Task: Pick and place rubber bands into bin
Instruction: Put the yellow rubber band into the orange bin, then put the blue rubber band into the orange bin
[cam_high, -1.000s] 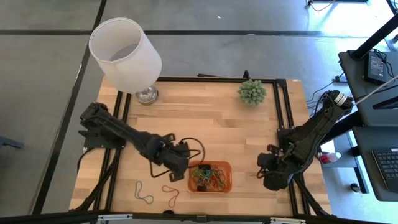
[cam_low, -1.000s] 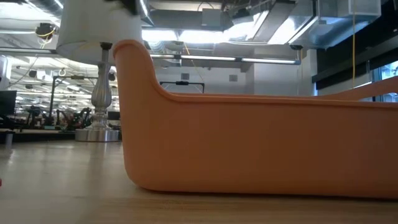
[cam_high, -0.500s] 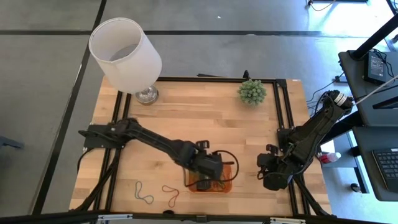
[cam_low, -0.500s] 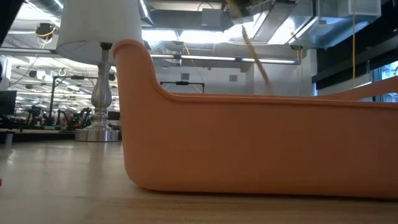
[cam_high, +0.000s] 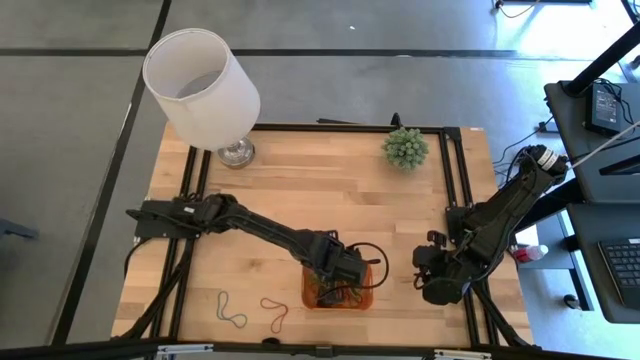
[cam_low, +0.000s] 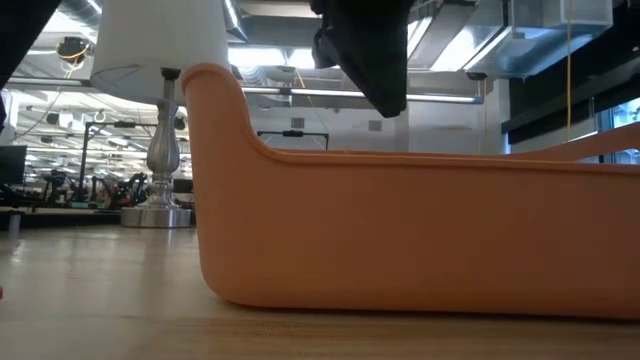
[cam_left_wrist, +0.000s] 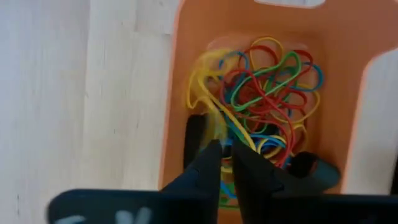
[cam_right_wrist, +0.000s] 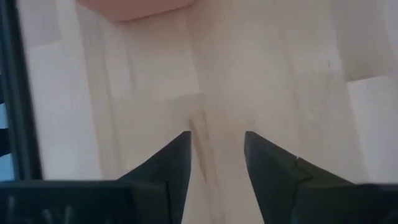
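The left gripper (cam_left_wrist: 225, 163) has swung over from the bare wood beside the bin (cam_high: 370, 271) and now hangs above it, its jaws parted only a crack with a yellow band (cam_left_wrist: 208, 93) slipping out just ahead of the tips onto the tangle of rubber bands (cam_left_wrist: 270, 93) below; I judge this drop nearly done. Two more bands (cam_high: 232, 310) lie on the table to the left of those jaws, so pickups remain. The right gripper (cam_right_wrist: 216, 155) waits partly open over bare wood, and no writing or labels can be read.
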